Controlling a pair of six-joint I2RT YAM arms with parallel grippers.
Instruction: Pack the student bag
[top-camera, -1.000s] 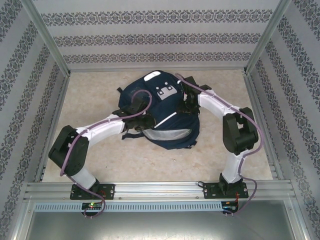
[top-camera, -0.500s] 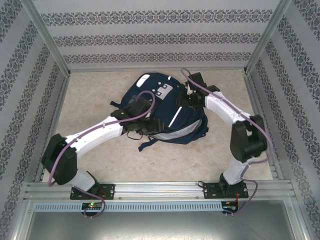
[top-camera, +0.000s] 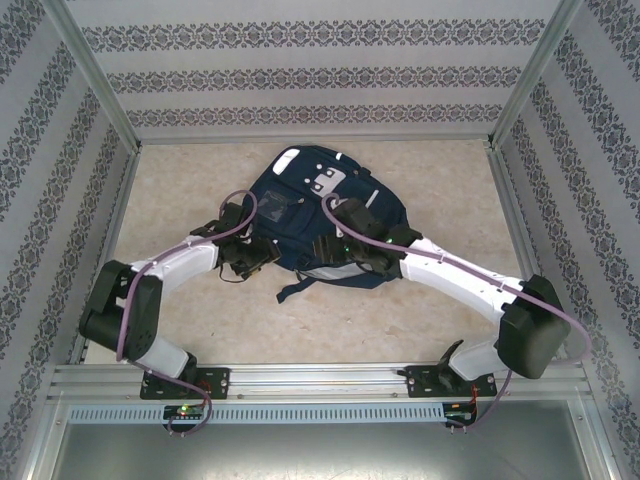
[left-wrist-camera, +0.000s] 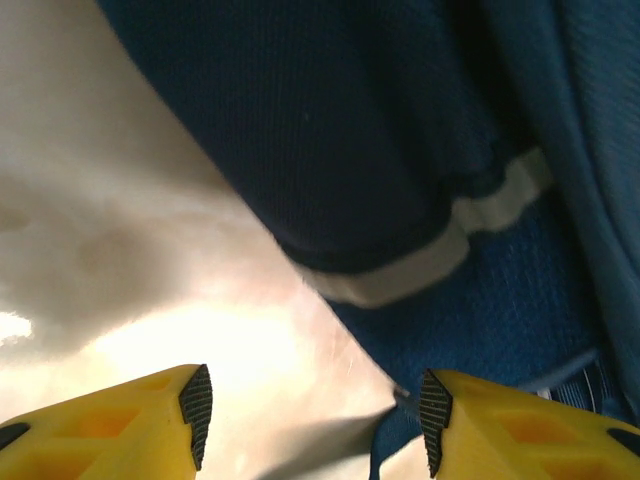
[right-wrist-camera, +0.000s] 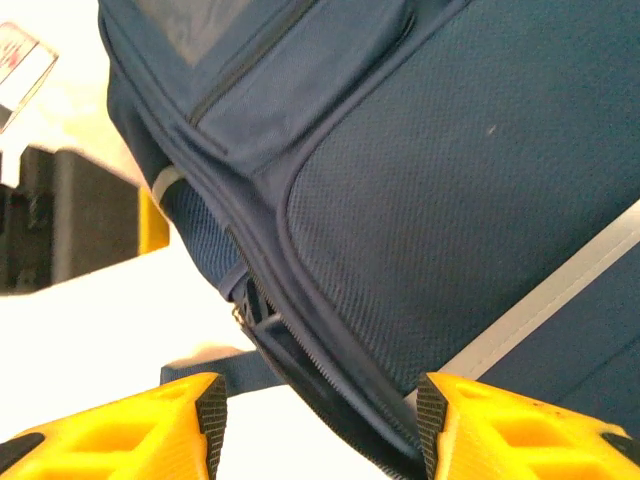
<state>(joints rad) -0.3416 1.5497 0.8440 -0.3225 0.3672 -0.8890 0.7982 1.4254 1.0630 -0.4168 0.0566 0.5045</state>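
The student bag (top-camera: 300, 205) is a navy backpack with pale stripes, lying flat in the middle of the table, top end away from the arms. My left gripper (top-camera: 255, 258) sits low at the bag's near-left edge. In the left wrist view it (left-wrist-camera: 310, 415) is open over bare table, with the bag's fabric (left-wrist-camera: 400, 150) just touching the right fingertip (left-wrist-camera: 432, 415). My right gripper (top-camera: 332, 247) is at the bag's near edge. In the right wrist view it (right-wrist-camera: 318, 425) is open, and the bag's zippered seam (right-wrist-camera: 300, 350) runs down between the jaws towards the right finger.
A dark strap (top-camera: 295, 288) trails from the bag onto the beige table (top-camera: 180, 180). Patterned walls and metal posts enclose the table on three sides. The left gripper's black body (right-wrist-camera: 60, 215) lies close to the left in the right wrist view.
Both grippers have opened. The bag lies about where it did. The right arm swung from the bag's far right round to its near edge; the left arm drew back leftwards.
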